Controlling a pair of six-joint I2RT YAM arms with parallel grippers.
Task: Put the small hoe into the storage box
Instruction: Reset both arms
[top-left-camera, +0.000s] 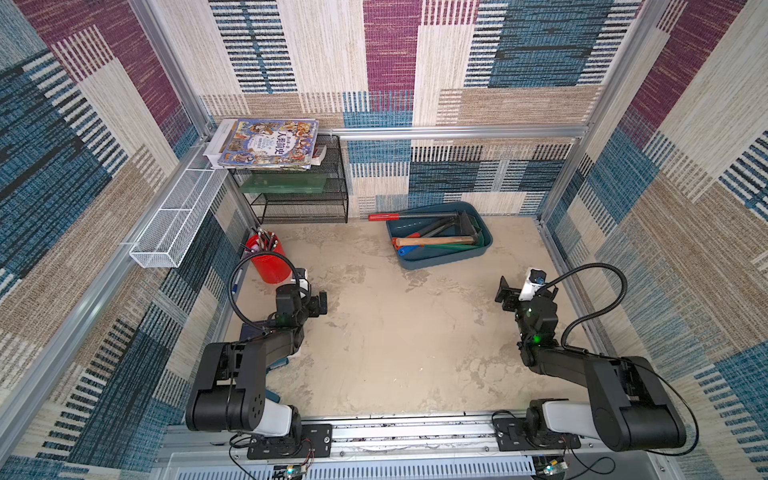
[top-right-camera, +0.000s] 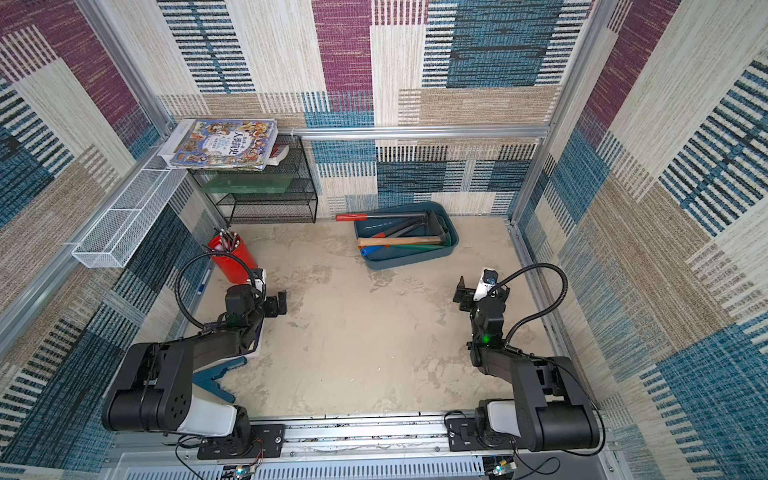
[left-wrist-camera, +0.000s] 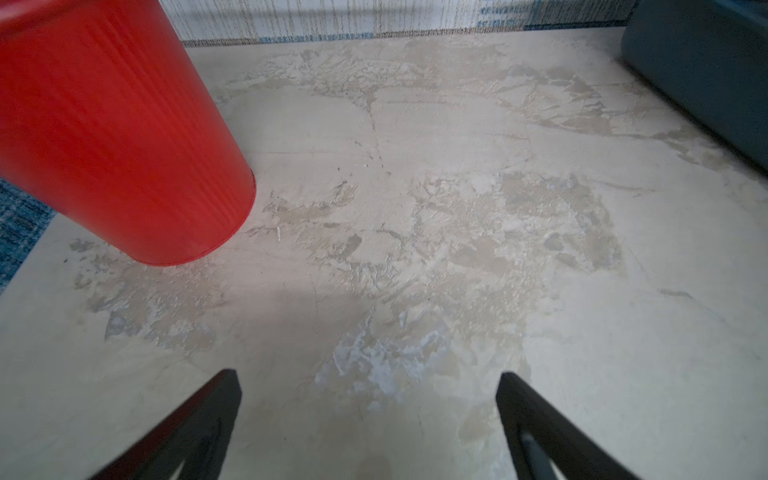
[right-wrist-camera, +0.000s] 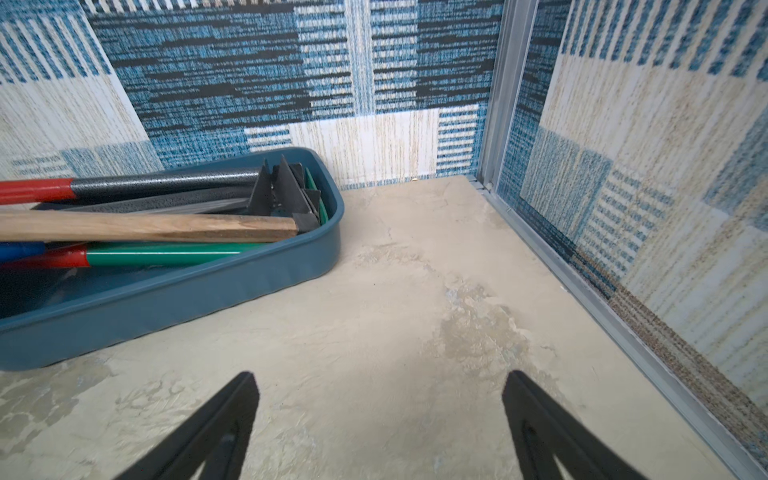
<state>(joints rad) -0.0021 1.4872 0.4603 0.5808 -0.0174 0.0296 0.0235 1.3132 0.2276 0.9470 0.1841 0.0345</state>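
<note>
- The mottled beige table (top-left-camera: 395, 332) fills the floor of the patterned enclosure
- A black wire rack (top-left-camera: 303, 203) stands at 11 o'clock against the back wall, with a stack of picture books (top-left-camera: 270, 143) on top
- A long white mesh basket (top-left-camera: 174, 220) hangs on the wall at 10 o'clock
- The storage box (top-left-camera: 440, 259), a dark-teal tub, sits at 1 o'clock, close to the back wall
- A red bucket (top-left-camera: 270, 266) holding pens stands at 9 o'clock, near the left arm
- Several long-handled tools lie inside the box: a wooden handle (right-wrist-camera: 145, 226), a green one, a blue one and dark shafts with black heads; which of them is the small hoe I cannot tell
- A red grip (top-left-camera: 384, 216) pokes out over the box rim toward 9 o'clock
- The left gripper (left-wrist-camera: 368, 376) hovers at 8 o'clock, jaws spread wide, grasping nothing
- The right gripper (right-wrist-camera: 381, 376) hovers at 3 o'clock, likewise released, just short of the box
</note>
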